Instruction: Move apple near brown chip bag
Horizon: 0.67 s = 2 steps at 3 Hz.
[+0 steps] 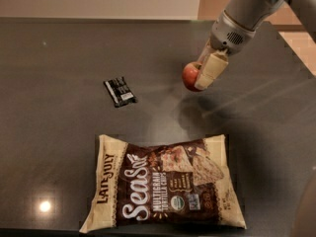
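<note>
A dark grey table (59,53) fills most of the room from where I stand, glossy enough to catch a ceiling light near its front edge, with a pale wall behind it. The robot's arm (247,9) reaches in from the upper right, and its gripper (200,81) sits over the far right part of the table, its 2 fingers closed around the apple (188,76). 1 cream-coloured finger (211,69) covers the fruit's right side. The apple is small, round and red, with a lighter sheen on top. A soft shadow (197,113) lies on the table well below it, so I'd say it is held off the surface. The brown chip bag (163,181) lies flat at the near edge, dark in the middle, tan at the ends, with white lettering, and it is well apart from the apple. A small black snack wrapper (120,91) lies off to the left. To my eye the grasp is done and the carry is the step in hand. Next, the arm needs to bring the apple toward me and lower it just beside the bag's top edge before letting go gently, since a round fruit could roll.
</note>
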Tool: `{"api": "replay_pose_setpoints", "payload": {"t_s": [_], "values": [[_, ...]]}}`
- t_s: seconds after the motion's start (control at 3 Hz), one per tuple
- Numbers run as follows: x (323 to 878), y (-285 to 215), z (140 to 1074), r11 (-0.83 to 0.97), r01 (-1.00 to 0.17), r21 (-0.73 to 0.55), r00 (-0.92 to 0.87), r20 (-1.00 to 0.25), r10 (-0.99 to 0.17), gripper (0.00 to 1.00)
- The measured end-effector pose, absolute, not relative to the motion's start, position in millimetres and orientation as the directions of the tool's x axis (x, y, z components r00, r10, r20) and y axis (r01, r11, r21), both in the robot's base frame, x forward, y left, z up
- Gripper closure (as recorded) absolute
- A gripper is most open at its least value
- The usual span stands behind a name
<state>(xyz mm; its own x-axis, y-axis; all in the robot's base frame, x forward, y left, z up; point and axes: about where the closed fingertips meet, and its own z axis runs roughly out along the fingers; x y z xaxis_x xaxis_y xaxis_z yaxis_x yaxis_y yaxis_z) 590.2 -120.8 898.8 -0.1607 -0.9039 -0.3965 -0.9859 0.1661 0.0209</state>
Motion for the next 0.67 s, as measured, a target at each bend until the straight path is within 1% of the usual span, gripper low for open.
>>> {"api": "replay_pose_setpoints", "payload": {"t_s": [0.33,0.67], "values": [[548.1,-115.3,891.0,0.088,-0.995,0.043,-0.098,-0.375,-0.922,1.00],[519.2,-111.6,884.5,0.022,-0.998,0.052,-0.040,-0.371,-0.928,1.00]]}}
